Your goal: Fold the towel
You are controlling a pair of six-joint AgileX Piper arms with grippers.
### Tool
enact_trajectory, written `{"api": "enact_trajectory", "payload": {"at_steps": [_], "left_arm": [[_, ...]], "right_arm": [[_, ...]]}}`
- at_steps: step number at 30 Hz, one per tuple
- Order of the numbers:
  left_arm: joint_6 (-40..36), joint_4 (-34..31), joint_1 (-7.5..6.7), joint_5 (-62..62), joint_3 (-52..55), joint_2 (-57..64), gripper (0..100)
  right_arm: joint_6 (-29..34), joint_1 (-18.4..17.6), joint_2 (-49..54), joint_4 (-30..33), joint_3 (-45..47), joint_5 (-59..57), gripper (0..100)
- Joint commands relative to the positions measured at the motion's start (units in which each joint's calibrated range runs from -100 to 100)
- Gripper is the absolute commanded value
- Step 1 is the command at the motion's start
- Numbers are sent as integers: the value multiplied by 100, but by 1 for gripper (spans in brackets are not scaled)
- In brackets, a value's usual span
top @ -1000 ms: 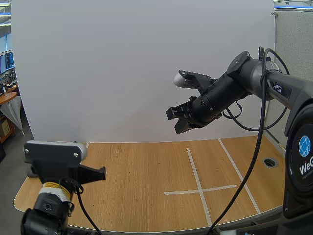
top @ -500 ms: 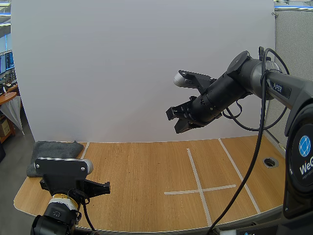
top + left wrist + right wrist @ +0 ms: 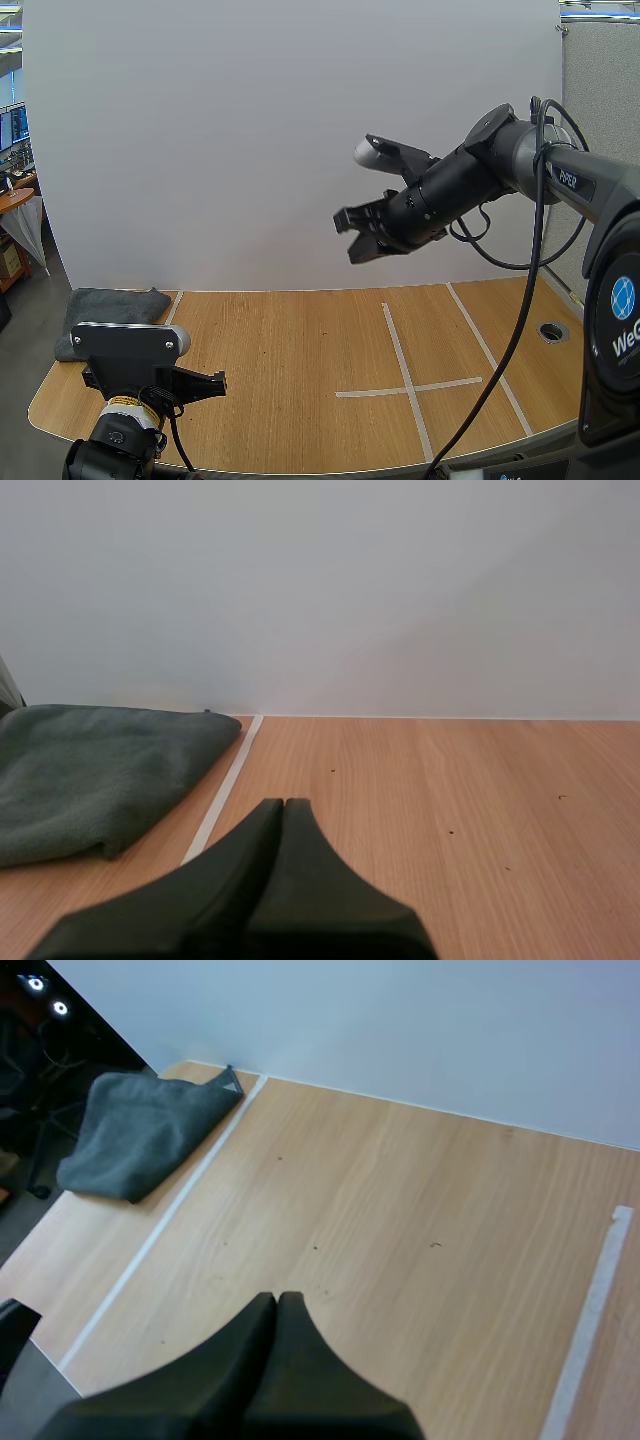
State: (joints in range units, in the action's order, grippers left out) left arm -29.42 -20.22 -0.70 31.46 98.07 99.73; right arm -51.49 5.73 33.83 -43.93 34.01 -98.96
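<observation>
While the grey towel [image 3: 150,1130] lies in a soft folded heap at the far left corner of the table [image 3: 300,350], just left of a white tape line [image 3: 160,1225], both pincers are together on nothing: the left gripper [image 3: 283,815] sits low near the left edge, the right gripper [image 3: 362,235] hangs high over the middle. Whether that heap is finished or awaits more folding cannot be judged. Any further fold would go best with corners pinched cleanly and edges laid flush, avoiding bunching
</observation>
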Motion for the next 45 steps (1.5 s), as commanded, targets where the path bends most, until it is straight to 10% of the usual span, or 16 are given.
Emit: {"api": "enact_trajectory", "payload": {"at_steps": [1,9,15,33,45], "left_arm": [[-31,72,3,18,27,27,0],[-31,72,3,18,27,27,0],[-31,72,3,18,27,27,0],[-31,72,3,18,27,27,0],[-31,72,3,18,27,27,0]], "right_arm": [[-89,7,56,-280,88,1009,0],[-62,7,1551,-590,2097,7110,0],[-62,-139,3034,-983,3294,9186,0],[-416,-385,6567,-899,6435,9561,0],[-1278,-336,6617,-889,6599,7935,0]]}}
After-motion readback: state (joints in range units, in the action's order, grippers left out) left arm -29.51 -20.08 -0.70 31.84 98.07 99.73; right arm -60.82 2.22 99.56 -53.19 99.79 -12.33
